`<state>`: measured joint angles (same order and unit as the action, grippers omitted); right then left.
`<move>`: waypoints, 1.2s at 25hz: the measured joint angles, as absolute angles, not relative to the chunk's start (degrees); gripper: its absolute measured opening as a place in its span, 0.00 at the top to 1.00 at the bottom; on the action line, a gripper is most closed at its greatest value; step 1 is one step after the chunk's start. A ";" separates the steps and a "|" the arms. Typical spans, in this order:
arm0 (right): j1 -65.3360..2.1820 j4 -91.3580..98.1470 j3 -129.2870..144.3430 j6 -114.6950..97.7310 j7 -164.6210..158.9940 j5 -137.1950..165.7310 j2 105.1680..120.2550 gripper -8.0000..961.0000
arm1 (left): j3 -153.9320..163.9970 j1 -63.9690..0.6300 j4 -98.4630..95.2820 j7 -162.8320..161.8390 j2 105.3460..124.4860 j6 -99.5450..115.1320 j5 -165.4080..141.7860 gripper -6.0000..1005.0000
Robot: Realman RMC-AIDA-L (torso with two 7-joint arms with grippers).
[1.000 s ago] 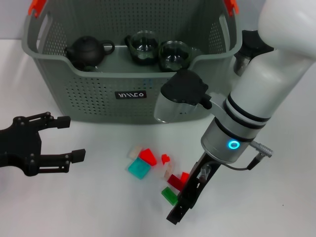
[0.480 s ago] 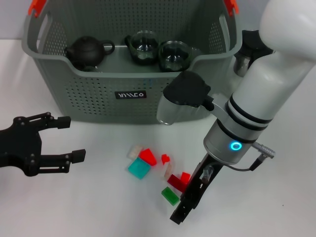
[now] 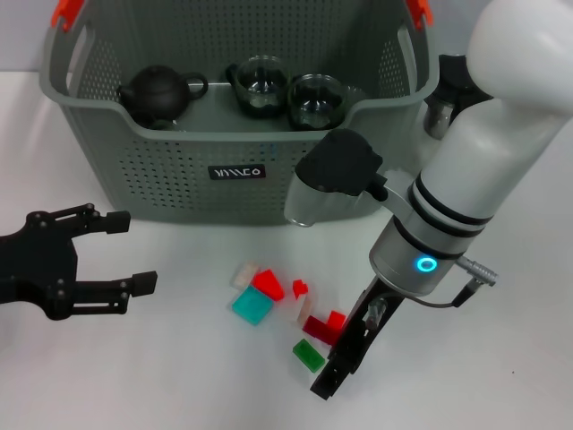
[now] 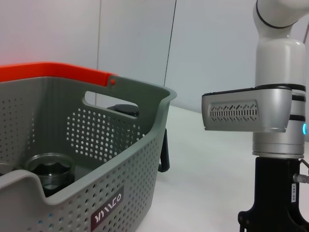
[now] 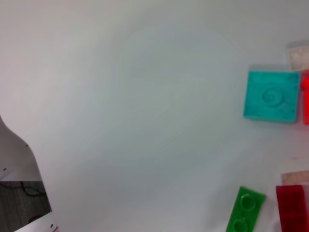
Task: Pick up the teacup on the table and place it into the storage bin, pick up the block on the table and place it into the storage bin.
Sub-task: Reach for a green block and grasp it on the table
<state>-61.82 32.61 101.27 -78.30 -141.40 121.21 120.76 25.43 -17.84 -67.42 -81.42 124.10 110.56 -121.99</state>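
Right gripper shifted slightly outward from blocks since earlier frame; left unchanged.

Head view: storage bin at table's far edge, perforated grey plastic, holding dark teapot and two glass teacups. Blocks scattered mid-table before bin; bare surface toward near edge. Right gripper angled down beside green block; finger state unclear. Left gripper spread, empty, near left edge.

Left wrist view: bin wall, orange handle clip.

Right wrist view: teal square block, studded green block on bare white surface.
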 joint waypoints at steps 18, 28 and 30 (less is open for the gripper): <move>-62.26 33.96 100.61 -77.82 -143.07 123.64 120.94 0.27 | 25.52 -17.84 -67.32 -81.57 124.10 110.56 -121.99 0.11; -64.20 35.29 101.21 -79.05 -147.42 123.68 121.18 0.27 | 25.58 -18.07 -67.33 -81.64 124.10 110.57 -121.99 0.11; -64.66 35.55 101.60 -79.21 -148.19 123.84 121.17 0.27 | 25.58 -18.12 -67.32 -81.84 124.10 110.58 -121.99 0.11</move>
